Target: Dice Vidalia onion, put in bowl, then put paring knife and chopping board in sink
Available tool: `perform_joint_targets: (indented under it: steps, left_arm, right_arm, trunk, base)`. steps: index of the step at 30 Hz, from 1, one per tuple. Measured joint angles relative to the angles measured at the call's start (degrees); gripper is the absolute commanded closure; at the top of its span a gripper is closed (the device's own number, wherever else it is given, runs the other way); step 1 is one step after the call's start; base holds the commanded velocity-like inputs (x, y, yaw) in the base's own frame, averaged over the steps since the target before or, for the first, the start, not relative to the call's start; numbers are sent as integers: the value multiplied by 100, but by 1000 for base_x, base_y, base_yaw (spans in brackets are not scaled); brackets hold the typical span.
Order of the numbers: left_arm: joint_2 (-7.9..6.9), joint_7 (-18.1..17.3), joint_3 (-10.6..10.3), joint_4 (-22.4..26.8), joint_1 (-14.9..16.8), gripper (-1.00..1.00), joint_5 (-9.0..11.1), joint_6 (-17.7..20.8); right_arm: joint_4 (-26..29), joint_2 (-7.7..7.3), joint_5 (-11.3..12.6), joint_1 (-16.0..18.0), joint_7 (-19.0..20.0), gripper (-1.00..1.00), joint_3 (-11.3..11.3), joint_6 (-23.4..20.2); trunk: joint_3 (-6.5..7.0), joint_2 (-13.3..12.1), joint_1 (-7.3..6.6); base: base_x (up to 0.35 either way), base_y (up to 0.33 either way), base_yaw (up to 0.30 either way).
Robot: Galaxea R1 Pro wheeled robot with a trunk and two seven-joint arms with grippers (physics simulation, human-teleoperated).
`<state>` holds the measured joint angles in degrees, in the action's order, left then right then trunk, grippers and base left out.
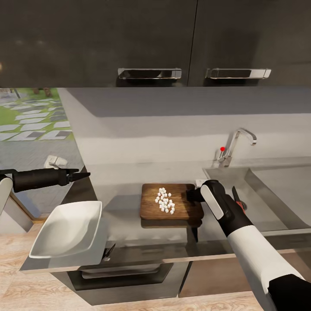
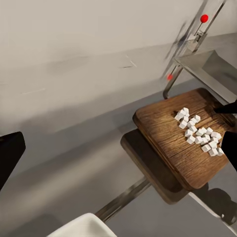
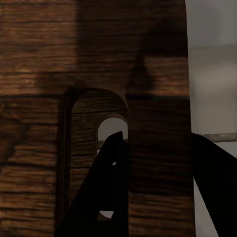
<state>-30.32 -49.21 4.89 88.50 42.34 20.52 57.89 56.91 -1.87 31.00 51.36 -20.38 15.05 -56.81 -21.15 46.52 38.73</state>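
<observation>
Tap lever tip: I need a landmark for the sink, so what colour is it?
Red. The tap lever tip shows best in the head view, beside the sink.

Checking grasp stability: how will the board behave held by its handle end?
The board looks like thick, stiff wood, so flexing seems unlikely. Pinched at one end by the right gripper, it may droop or pivot. The loose onion dice would probably slide if it tilts.

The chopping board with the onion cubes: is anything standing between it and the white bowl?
Nothing visible does. Bare countertop lies between the chopping board, where the diced onion sits, and the bowl. The left end effector hovers behind that stretch, not over it.
</observation>
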Motion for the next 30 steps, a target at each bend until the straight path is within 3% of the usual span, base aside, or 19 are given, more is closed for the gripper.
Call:
perform_joint_targets:
  steps: [18,30]
  left_arm:
    - [0,0,0,0,3,-100,0,0]
    - [9,0,0,-8,3,-100,1,0]
  right_arm:
    - [-1,0,6,0,27,100,-4,-17]
    - [3,0,10,0,18,100,-22,-55]
  trunk:
    - [4,0,0]
    - [103,0,0]
  base:
    - [0,0,0]
    - [0,0,0]
